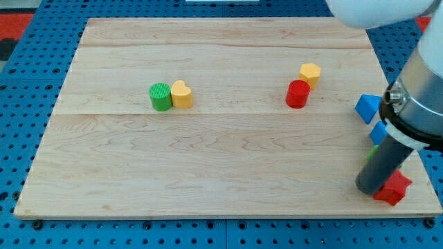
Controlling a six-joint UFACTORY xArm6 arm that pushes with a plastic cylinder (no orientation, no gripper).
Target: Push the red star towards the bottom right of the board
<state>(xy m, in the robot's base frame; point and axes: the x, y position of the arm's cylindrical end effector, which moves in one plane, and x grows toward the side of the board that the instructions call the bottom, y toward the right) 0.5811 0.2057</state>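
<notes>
The red star lies at the board's bottom right corner, partly hidden by my rod. My tip rests on the board just left of the star, touching or nearly touching it. A blue block and a second blue block sit at the right edge above the star. A sliver of a green block shows behind the rod.
A green cylinder and a yellow heart touch at the view's left centre. A red cylinder and a yellow block touch at the upper right. The arm's body covers the right edge of the wooden board.
</notes>
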